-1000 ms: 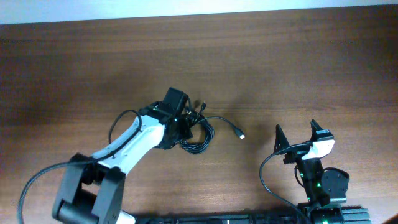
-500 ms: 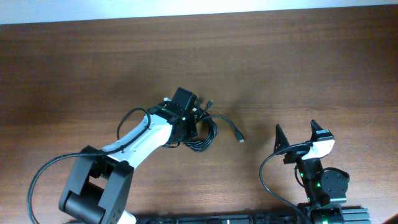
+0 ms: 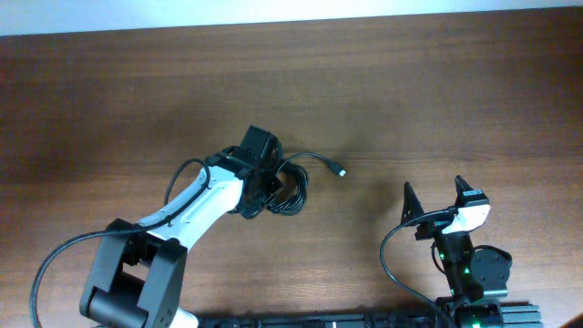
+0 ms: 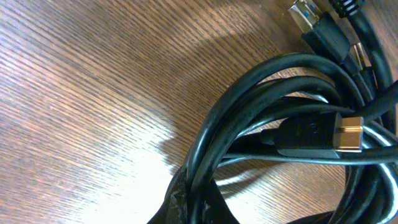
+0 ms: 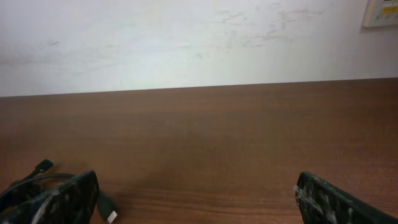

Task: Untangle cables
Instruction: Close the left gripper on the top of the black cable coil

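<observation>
Black cables (image 3: 293, 193), coiled in one bundle on the wooden table (image 3: 474, 91), are flanked at the 9 o'clock edge by the left gripper (image 3: 266, 182), jaws closed. One free strand is run out toward 2 o'clock, ended by a plug (image 3: 340, 172). The right gripper (image 3: 435, 202), spread wide and empty, is parked well apart at 4 o'clock; the left arm is judged nearer.

Dark brown wood-grain desk (image 3: 455, 100). Near centre, cables (image 3: 296, 193) bunched in a coil, one plug (image 3: 340, 172) trailing right.
</observation>
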